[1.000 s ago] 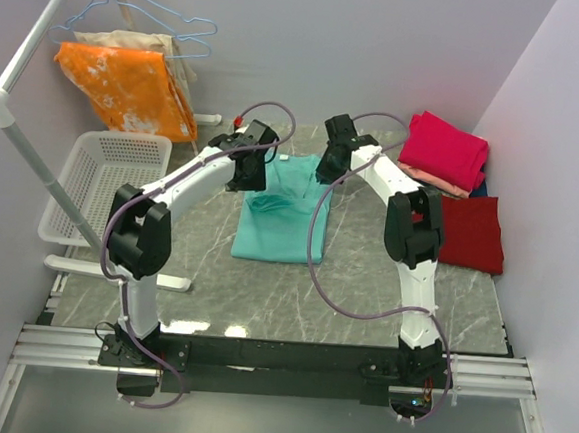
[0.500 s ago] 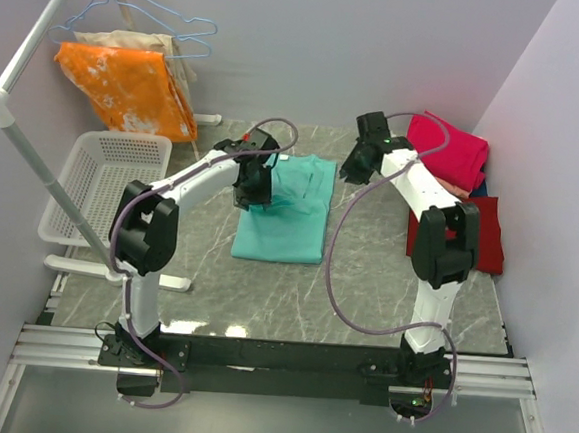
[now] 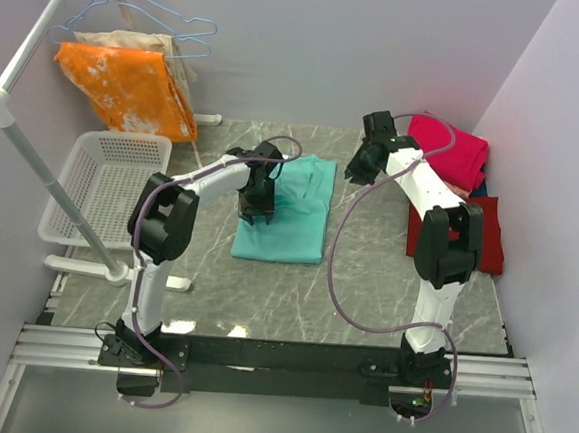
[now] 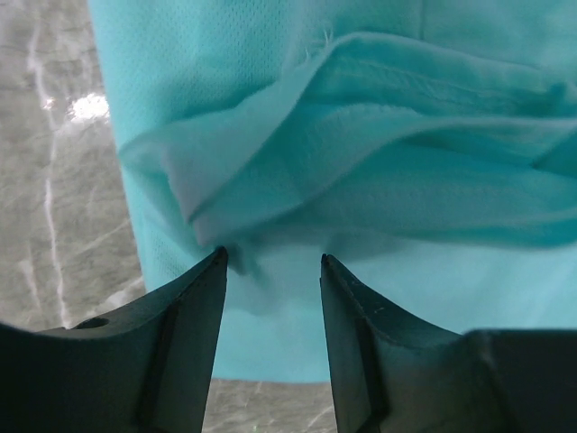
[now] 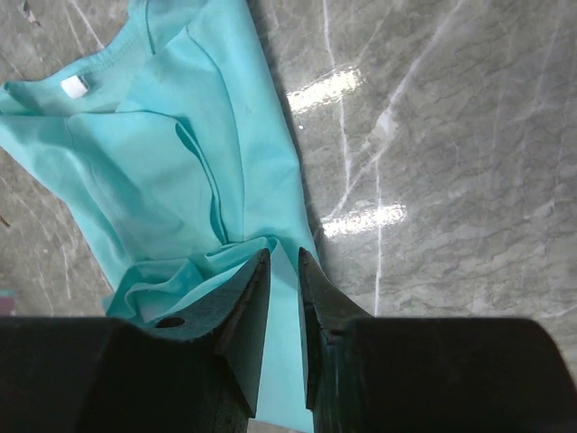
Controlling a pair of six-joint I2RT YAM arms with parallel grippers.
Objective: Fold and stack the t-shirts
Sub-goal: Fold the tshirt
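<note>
A teal t-shirt (image 3: 298,215) lies on the marble table, folded into a long narrow shape with its collar end far from me. My left gripper (image 3: 254,214) hovers over its left side, jaws open, and rumpled teal folds (image 4: 406,117) lie just ahead of its fingertips (image 4: 272,260). My right gripper (image 3: 356,172) is off the shirt's far right corner, jaws a narrow gap apart with nothing between them (image 5: 283,254); the shirt's right edge (image 5: 180,162) is below. A folded magenta t-shirt (image 3: 447,149) rests on a salmon one (image 3: 444,187). A dark red one (image 3: 476,236) lies nearer.
A white mesh basket (image 3: 125,140) stands at the left by a white rack pole (image 3: 34,146). An orange blotched cloth (image 3: 129,84) and a beige cloth hang on the rack under blue hangers (image 3: 160,16). Lilac walls close in behind and to the right.
Both grippers were at the shirt's far end over a raised fold. The right one let go and swung right off the shirt. The left one moved nearer along the left side; the shirt lies flatter.
</note>
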